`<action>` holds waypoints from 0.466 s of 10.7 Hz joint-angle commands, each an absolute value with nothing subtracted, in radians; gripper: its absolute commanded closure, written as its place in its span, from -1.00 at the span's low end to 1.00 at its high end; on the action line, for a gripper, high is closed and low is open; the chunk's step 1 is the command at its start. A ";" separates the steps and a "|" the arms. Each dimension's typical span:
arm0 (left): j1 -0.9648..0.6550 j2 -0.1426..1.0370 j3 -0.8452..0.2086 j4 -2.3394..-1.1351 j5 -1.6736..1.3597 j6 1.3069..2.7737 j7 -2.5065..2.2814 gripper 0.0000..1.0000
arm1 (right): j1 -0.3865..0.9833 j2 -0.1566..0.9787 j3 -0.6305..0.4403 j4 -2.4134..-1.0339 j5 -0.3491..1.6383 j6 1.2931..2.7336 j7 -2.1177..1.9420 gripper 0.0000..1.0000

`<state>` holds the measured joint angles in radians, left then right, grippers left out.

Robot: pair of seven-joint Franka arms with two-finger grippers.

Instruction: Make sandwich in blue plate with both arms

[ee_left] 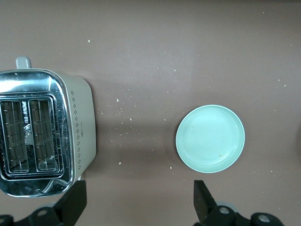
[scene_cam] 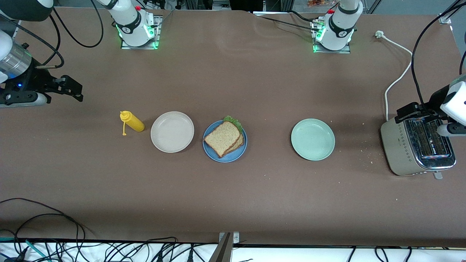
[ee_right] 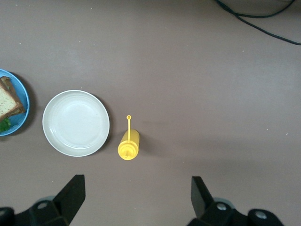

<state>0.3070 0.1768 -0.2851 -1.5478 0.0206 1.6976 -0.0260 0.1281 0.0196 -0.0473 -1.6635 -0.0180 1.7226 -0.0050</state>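
The sandwich (scene_cam: 222, 137) lies on the blue plate (scene_cam: 213, 151) at the table's middle: two brown bread slices stacked askew, with green lettuce (scene_cam: 233, 121) poking out at the edge toward the robots' bases. The right wrist view catches the blue plate (ee_right: 21, 120) and a corner of the sandwich (ee_right: 8, 101). My right gripper (scene_cam: 74, 89) hangs open and empty over bare table at the right arm's end, its fingers (ee_right: 70, 193) wide apart. My left gripper (scene_cam: 409, 111) hovers open and empty by the toaster, its fingers (ee_left: 73, 202) spread wide.
A beige plate (scene_cam: 172, 131) and a yellow squeeze bottle (scene_cam: 132, 122) lie toward the right arm's end. A pale green plate (scene_cam: 312, 139) and a silver toaster (scene_cam: 418, 145) with a white cord (scene_cam: 398, 78) sit toward the left arm's end, among crumbs.
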 commanded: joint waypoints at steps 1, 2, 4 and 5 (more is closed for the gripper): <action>0.310 0.172 -0.296 -1.551 0.046 1.684 -0.018 -1.00 | 0.169 0.034 -0.051 -1.638 -0.038 1.709 -0.002 -1.00; 0.310 0.173 -0.296 -1.551 0.046 1.684 -0.018 -1.00 | 0.167 0.034 -0.051 -1.635 -0.035 1.706 -0.002 -1.00; 0.310 0.173 -0.296 -1.549 0.045 1.684 -0.015 -1.00 | 0.170 0.029 -0.048 -1.625 -0.038 1.691 -0.002 -1.00; 0.313 0.173 -0.296 -1.549 0.046 1.684 -0.014 -1.00 | 0.170 0.029 -0.048 -1.624 -0.032 1.683 -0.002 -1.00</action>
<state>0.3064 0.1782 -0.2896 -1.5486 0.0206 1.6945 -0.0261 0.1631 0.0228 -0.0464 -1.6581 -0.0187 1.7200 -0.0046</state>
